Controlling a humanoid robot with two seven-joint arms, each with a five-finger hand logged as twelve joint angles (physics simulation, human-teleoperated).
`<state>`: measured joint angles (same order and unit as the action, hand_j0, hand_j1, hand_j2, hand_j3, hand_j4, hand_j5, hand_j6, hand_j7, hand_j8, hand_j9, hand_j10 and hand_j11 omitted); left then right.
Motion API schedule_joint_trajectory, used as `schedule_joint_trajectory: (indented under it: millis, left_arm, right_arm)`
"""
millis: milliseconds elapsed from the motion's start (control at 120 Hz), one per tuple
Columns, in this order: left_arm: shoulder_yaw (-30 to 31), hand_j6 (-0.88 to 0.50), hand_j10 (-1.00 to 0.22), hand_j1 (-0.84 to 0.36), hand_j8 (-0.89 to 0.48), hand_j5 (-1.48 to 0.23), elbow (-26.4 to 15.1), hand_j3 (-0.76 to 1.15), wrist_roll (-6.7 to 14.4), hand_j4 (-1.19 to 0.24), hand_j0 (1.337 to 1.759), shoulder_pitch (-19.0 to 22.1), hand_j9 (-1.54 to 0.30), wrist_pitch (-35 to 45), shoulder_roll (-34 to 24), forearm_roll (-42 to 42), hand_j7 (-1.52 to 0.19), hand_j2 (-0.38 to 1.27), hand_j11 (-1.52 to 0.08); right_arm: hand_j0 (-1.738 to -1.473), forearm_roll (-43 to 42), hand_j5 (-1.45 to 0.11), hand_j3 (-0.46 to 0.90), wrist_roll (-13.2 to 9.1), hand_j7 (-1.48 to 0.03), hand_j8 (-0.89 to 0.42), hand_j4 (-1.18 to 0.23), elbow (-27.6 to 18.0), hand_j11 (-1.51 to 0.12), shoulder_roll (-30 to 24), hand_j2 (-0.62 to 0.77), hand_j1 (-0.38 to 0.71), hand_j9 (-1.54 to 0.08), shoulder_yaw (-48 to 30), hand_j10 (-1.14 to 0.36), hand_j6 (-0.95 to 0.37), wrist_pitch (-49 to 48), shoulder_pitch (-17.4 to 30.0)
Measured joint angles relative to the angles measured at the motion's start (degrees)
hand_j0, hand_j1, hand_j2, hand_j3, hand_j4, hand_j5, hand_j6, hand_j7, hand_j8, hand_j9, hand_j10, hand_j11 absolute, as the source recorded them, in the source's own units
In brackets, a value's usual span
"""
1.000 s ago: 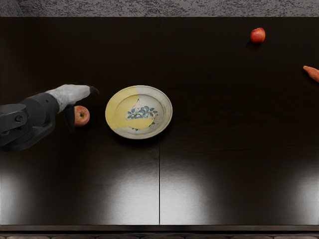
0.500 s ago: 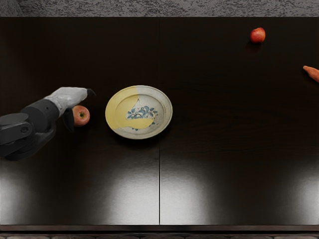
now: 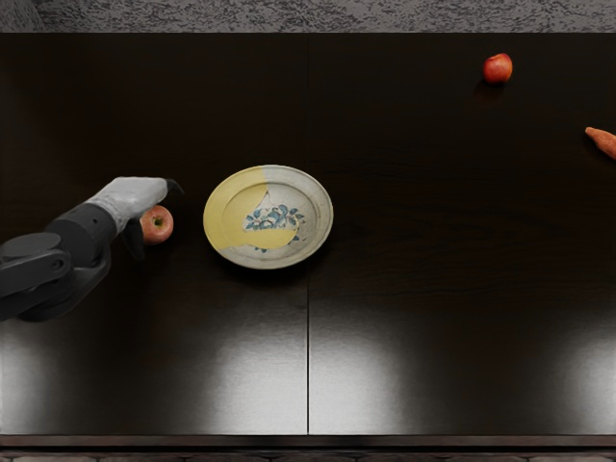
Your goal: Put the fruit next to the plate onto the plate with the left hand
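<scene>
Grasp | left robot hand (image 3: 133, 193) over red-yellow apple (image 3: 158, 225), closure unclear | secure hold, lift clear of yellow floral ceramic plate (image 3: 223, 214) rim

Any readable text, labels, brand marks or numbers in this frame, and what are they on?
None readable. The plate carries only a blue flower motif, no lettering. The apple beside it, the far apple, the carrot, the table and the left hand bear no marks.

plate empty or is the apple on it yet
Empty: the plate shows only its painted pattern. The apple sits on the table just left of it, partly covered by the left hand.
</scene>
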<state>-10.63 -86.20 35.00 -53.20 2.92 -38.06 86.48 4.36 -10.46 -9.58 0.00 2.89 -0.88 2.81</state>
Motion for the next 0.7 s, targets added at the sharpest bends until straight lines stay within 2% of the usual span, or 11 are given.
schedule_joint_trajectory:
  millis: [700]
  left_arm:
    - [0.0,-0.4,-0.4,-0.12,-0.4,-0.51,0.1,0.0,0.0,-0.4,1.658,0.9,-0.51,0.0,-0.5,1.0,-0.51,0.08,-0.51]
  right_arm:
    - [-1.658,0.0,0.0,0.0,0.0,0.0,0.0,0.0,0.0,0.0,0.0,0.0,-0.35,0.0,0.0,0.0,0.0,0.0,0.1]
